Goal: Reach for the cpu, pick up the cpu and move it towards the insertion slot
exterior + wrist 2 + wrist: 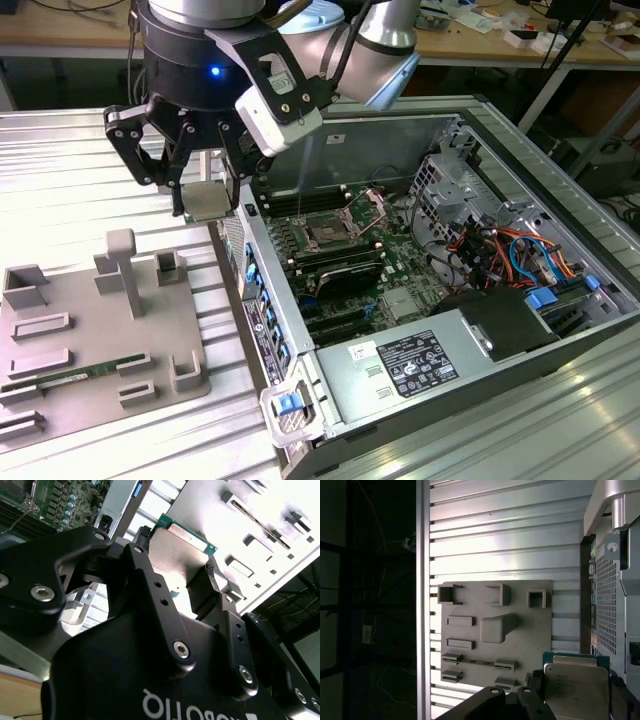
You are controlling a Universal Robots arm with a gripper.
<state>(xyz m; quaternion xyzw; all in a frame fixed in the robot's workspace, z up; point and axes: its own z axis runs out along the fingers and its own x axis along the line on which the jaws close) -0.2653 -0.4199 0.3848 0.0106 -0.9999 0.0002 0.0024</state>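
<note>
- The hand (208, 200) grips the cpu (209, 201), fingers (212, 582) closed against its edges, as both wrist views show.
- The cpu hangs in the air above the ribbed surface (60, 170), between the grey tray (70, 345) and the open computer case (480, 130).
- The insertion slot (330, 235) lies inside the case, toward the exterior view's right of the held cpu.
</note>
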